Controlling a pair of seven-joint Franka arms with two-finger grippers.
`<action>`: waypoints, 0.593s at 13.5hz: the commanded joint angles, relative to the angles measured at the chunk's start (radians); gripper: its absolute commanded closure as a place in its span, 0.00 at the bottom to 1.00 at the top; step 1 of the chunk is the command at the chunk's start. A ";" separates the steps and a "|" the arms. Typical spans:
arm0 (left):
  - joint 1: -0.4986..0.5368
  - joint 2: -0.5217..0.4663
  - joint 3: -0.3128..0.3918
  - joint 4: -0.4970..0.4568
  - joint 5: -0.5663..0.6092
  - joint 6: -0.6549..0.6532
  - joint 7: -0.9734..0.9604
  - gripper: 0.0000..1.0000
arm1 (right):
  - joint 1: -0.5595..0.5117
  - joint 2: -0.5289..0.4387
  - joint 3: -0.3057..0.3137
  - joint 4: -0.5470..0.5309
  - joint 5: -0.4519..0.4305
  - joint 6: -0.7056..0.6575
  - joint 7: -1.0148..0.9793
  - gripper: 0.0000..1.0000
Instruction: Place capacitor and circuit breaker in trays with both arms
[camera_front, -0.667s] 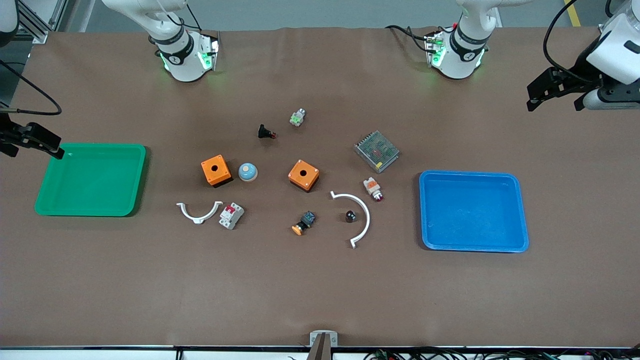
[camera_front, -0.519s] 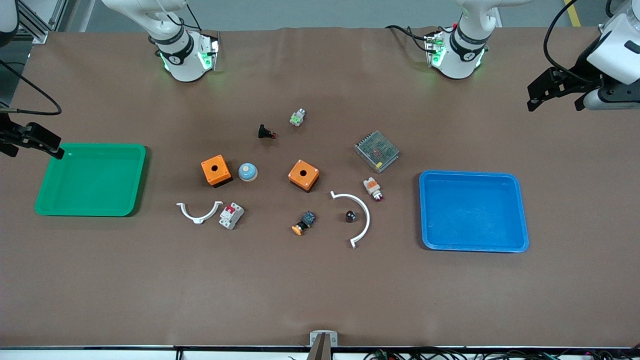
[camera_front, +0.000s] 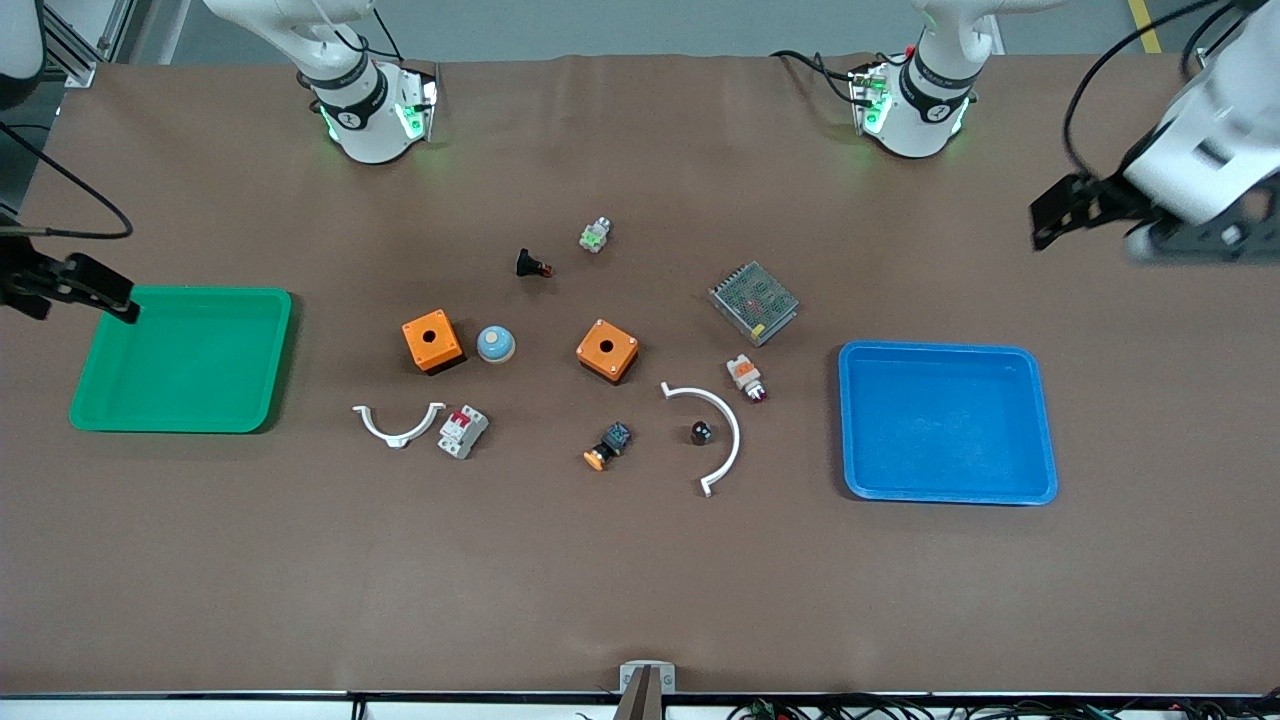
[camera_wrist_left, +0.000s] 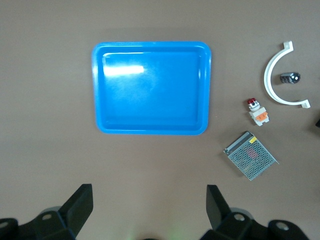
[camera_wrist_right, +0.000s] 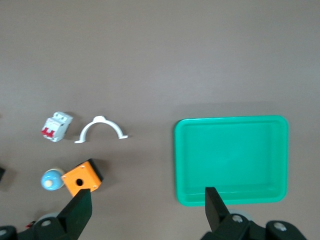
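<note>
The capacitor (camera_front: 701, 432), a tiny black cylinder with a pale mark, lies inside a white curved clip (camera_front: 722, 432); it also shows in the left wrist view (camera_wrist_left: 290, 78). The circuit breaker (camera_front: 462, 431), a pale block with red toggles, lies beside another white clip (camera_front: 397, 424); it shows in the right wrist view (camera_wrist_right: 56, 126). My left gripper (camera_front: 1095, 212) is open and empty, up in the air above the table past the blue tray (camera_front: 946, 421). My right gripper (camera_front: 75, 287) is open and empty, over the green tray's (camera_front: 180, 357) outer edge.
Two orange boxes (camera_front: 432, 341) (camera_front: 607, 350), a blue dome (camera_front: 495, 344), a metal mesh box (camera_front: 753, 302), a white-orange part (camera_front: 746, 377), a black-blue part with an orange cap (camera_front: 608, 446), a black button (camera_front: 531, 265) and a small green-lit part (camera_front: 594, 236) lie mid-table.
My left gripper has swung a little toward the table's middle and lower in the front view. My right gripper has shifted slightly toward the green tray. The parts on the table have not moved.
</note>
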 joint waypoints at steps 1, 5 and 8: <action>-0.055 0.175 -0.032 0.040 0.015 0.121 -0.035 0.00 | 0.025 0.092 0.002 0.020 0.065 0.008 0.072 0.00; -0.188 0.423 -0.032 0.043 0.023 0.402 -0.295 0.00 | 0.152 0.227 0.002 0.005 0.075 0.108 0.362 0.00; -0.256 0.565 -0.030 0.045 0.021 0.579 -0.410 0.00 | 0.231 0.317 0.002 -0.015 0.073 0.172 0.468 0.00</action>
